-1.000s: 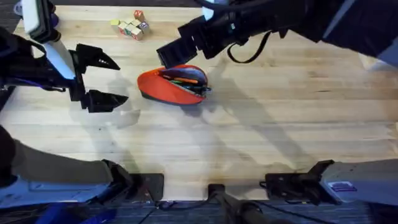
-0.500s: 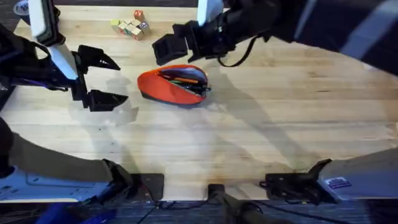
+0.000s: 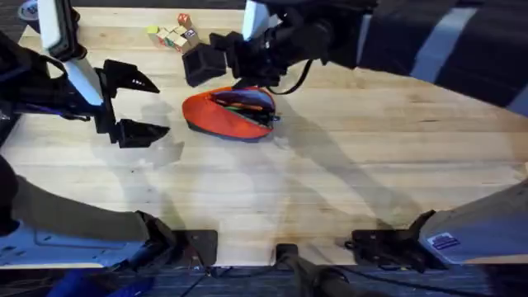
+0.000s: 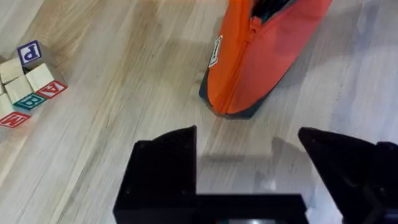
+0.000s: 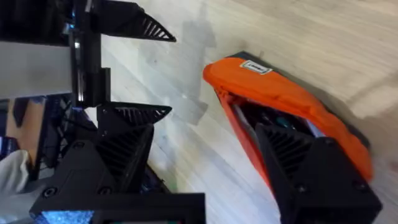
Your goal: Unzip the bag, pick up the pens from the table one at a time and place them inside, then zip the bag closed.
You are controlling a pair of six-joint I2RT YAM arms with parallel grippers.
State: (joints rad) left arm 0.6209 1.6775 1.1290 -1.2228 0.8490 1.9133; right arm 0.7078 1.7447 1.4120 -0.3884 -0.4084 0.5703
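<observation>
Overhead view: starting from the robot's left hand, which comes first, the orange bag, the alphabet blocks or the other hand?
Measured from the left hand, open at the table's left side:
1. The bag, just to its right, unzipped with pens inside.
2. The alphabet blocks, up at the far edge.
3. The right hand, above the bag's far side.
The blocks and the right hand are too close to call.

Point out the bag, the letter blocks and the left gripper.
bag (image 3: 216, 117): overhead view, orange side panel.
letter blocks (image 3: 173, 35): overhead view, middle of the cluster.
left gripper (image 3: 150, 106): overhead view, gap between its open jaws.
</observation>
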